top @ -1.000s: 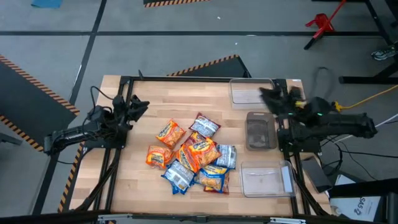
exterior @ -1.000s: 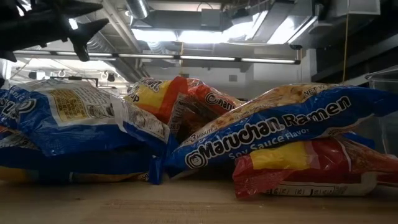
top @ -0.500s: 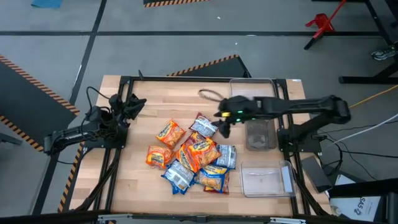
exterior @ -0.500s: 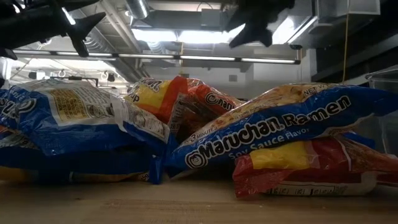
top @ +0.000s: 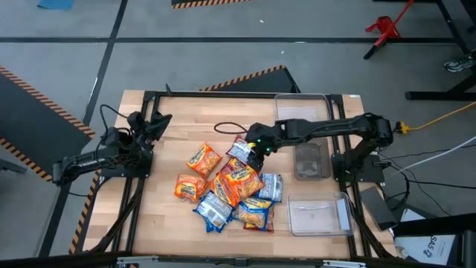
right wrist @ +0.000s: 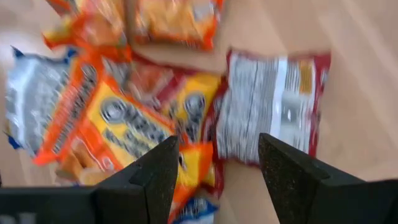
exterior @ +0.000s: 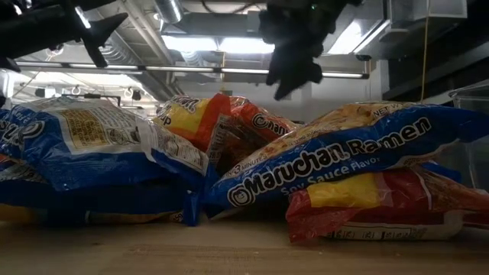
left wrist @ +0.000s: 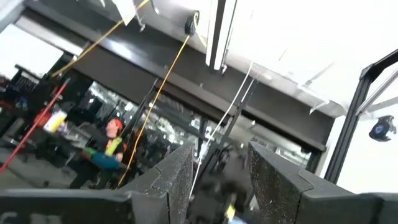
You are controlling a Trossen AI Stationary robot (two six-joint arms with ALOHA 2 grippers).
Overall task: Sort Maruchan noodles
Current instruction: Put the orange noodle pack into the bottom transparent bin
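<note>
While extended from the table's right side across the wooden table (top: 171,112), right gripper (top: 256,147) positioned directly over the pile of Maruchan noodles (top: 230,186), above the dark red packet (top: 244,150) at the pile's far edge. Fingers (right wrist: 292,180) spread apart, nothing between them; same dark red packet (right wrist: 273,109) visible past them in the right wrist view, back side up, with orange packets (right wrist: 118,118) just beside it. Confirmed in the low view: right gripper (exterior: 290,72) suspended above the pile, not touching any packet.

Noodles heaped loosely near table centre, packets overlapping; blue packet (exterior: 344,156) lying across a red one (exterior: 382,202) in the low view.

Left gripper (top: 156,123) parked at the table's left edge, well apart from the pile, pointing upward toward the ceiling; fingers (left wrist: 280,180) apart, holding nothing.

Three clear bins (top: 312,216) lined along the right side.
</note>
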